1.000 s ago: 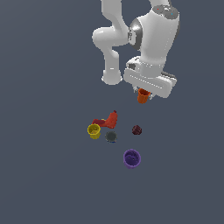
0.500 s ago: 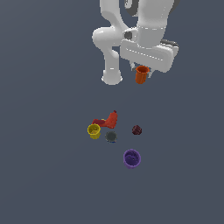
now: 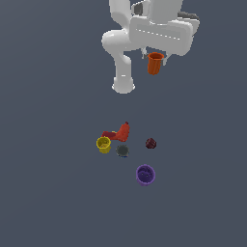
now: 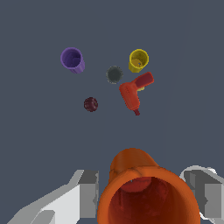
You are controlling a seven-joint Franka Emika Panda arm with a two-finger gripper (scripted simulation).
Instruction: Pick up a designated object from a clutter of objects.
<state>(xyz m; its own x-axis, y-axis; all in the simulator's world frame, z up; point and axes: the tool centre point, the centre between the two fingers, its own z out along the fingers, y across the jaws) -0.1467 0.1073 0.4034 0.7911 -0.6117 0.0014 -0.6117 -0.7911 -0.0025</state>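
Observation:
The small orange cup (image 3: 155, 63) hangs high in the air under the arm's hand, upright, held at its rim. My gripper (image 3: 155, 57) is shut on it; in the wrist view the orange cup (image 4: 146, 192) fills the space between my two fingers (image 4: 89, 192). Far below on the floor lies the rest of the clutter: a yellow cup (image 3: 103, 144), a red angular piece (image 3: 119, 132), a dark grey round piece (image 3: 122, 151), a dark maroon lump (image 3: 151, 143) and a larger purple cup (image 3: 145, 175).
The arm's white base (image 3: 123, 85) stands behind the clutter in the exterior view. In the wrist view the purple cup (image 4: 72, 59), yellow cup (image 4: 138, 60), grey piece (image 4: 114, 74), red piece (image 4: 134, 92) and maroon lump (image 4: 90, 104) sit spread apart on the dark grey floor.
The gripper has risen steadily with the orange cup in it, well above the floor. The items on the floor have not moved.

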